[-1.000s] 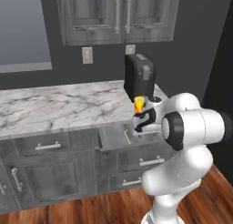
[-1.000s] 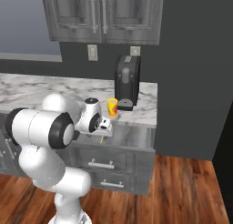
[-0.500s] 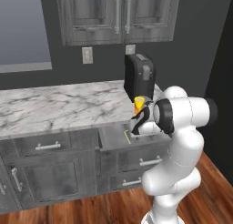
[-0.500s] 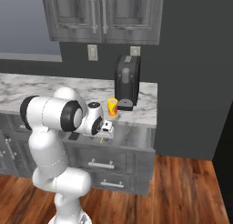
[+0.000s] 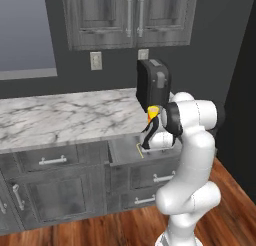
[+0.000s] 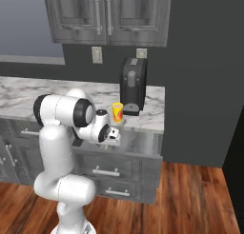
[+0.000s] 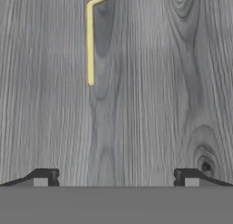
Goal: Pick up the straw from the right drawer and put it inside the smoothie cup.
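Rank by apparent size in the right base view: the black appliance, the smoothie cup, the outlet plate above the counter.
1. black appliance, by far the largest.
2. smoothie cup and outlet plate: they look about alike, and the plate sits farther back, so no ranking.

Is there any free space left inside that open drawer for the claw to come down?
Plenty. The right drawer floor is bare wood to the right of the straw and between it and the open claw. On the counter, the smoothie cup stands close beside the black appliance.

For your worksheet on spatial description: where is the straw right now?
The straw lies flat on the open drawer's wood-grain floor, ahead of the open gripper.
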